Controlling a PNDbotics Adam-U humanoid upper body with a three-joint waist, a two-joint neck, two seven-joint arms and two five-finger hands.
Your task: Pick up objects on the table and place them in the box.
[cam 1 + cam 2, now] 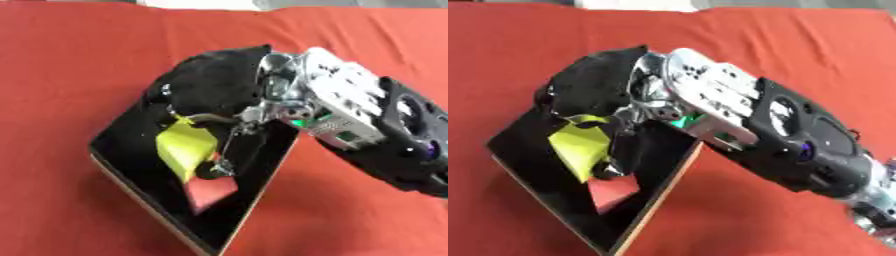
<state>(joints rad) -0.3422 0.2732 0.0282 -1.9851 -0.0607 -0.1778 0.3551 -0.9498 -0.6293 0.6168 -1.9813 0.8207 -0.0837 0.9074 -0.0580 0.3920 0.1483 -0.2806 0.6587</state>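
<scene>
Box (pixel 131 187), black inside with pale rim, sat nearest on red cloth (pixel 70 60).
Inside it: red block (pixel 210 192) toward near end, yellow piece (pixel 185 147) just beyond. 1 item apparently delivered already, yellow one perhaps only now being let go.
Right hand (pixel 219 82) reached over box's far end; fingers visible beside yellow piece, but cannot tell if open or holding anything.
No other loose objects visible on cloth; task judged near finish.
Left hand absent from both views.
</scene>
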